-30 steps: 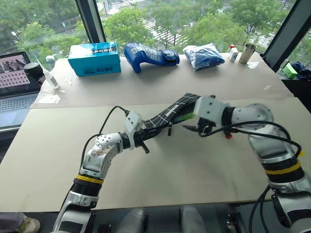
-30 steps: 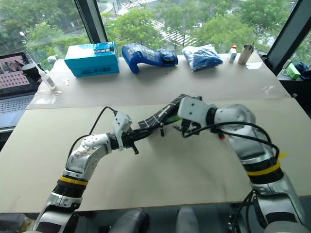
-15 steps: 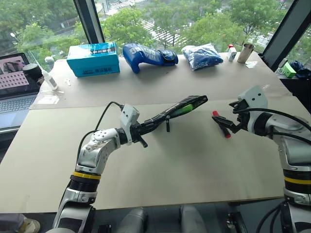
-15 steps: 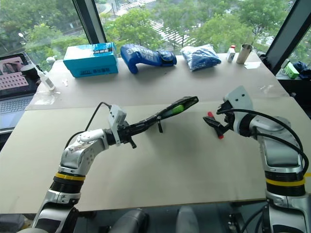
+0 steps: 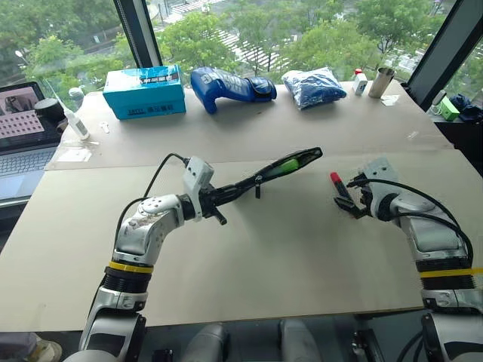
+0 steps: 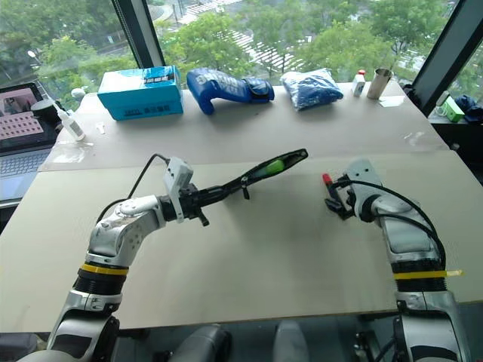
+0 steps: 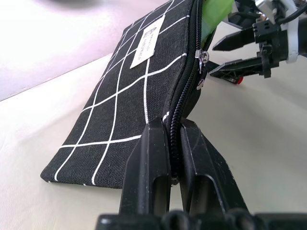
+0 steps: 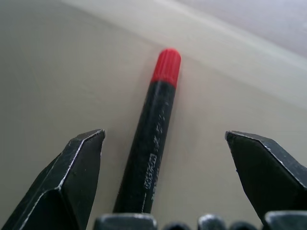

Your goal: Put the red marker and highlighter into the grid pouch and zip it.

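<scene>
the left arm reaches forward and toward the middle, its left gripper (image 5: 217,197) clamped tight (fingers (image 7: 148,163) pressed together) on the pouch (image 7: 139,91) edge. the right arm bends inward, wrist angled down, right gripper (image 5: 349,202) spread wide, its fingers (image 8: 79,165) either side of the marker (image 8: 151,143).

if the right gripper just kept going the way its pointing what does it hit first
Most likely the red marker. The right gripper is open, and the marker lies on the table between its two fingers, running along the pointing direction. Since the gripper tilts downward, the table beneath would come next; depth is hard to judge.
</scene>
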Available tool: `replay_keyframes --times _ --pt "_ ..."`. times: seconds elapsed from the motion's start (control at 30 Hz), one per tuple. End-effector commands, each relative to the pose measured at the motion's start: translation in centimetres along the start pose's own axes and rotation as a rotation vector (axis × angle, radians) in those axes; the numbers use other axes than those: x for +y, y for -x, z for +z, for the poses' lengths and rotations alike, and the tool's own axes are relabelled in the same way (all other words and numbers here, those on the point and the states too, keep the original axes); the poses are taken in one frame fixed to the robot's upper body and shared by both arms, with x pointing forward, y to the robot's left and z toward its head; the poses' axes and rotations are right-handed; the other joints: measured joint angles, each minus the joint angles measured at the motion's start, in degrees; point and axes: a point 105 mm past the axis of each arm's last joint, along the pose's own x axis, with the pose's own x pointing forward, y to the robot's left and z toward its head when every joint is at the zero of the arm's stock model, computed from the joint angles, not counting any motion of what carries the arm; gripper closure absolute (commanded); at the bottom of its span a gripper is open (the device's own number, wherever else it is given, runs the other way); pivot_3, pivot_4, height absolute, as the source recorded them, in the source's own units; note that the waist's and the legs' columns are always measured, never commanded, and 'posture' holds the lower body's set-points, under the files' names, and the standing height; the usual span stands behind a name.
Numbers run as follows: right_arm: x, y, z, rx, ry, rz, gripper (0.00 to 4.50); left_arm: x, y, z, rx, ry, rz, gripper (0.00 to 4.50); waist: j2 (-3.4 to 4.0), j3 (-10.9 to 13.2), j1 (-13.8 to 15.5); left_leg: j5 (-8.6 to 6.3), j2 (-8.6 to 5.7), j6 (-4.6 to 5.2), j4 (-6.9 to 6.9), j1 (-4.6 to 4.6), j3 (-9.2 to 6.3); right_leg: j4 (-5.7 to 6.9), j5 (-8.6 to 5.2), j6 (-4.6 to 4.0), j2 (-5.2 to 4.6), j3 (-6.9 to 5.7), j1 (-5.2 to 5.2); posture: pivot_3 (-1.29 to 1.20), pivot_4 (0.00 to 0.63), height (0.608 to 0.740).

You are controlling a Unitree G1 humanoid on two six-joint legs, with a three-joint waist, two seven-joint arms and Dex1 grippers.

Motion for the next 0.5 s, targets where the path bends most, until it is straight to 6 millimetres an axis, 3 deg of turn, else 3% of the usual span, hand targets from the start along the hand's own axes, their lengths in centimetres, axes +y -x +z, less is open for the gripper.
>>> replay_keyframes --times 0.03,0.33,0.5 --pt "-1.0 -0.7 -2.3 0.083 -0.142 -0.041 0.73 -0.4 0.4 2.3 -0.065 -0.043 -0.012 4.50 -0.01 -0.01 0.06 0.00 0.00 0.00 0.00 0.02 0.00 -0.02 0.00 0.00 0.00 0.00 0.04 0.00 0.150 0.740" --pt "-0.1 -0.6 -1.9 0.057 -0.209 0.021 3.85 -0.6 0.6 2.6 -0.075 -0.038 -0.013 4.50 -0.07 -0.04 0.24 0.00 0.00 0.01 0.04 0.13 0.00 -0.02 0.01 -0.01 0.00 -0.01 0.19 0.00 0.150 0.740" --pt "-0.5 0.0 -1.1 0.029 -0.206 0.018 3.98 -0.7 0.5 2.5 -0.077 -0.036 -0.018 4.50 -0.07 -0.04 0.23 -0.01 0.01 0.01 0.03 0.10 0.00 -0.01 0.01 -0.01 0.00 -0.01 0.13 0.00 0.150 0.740"
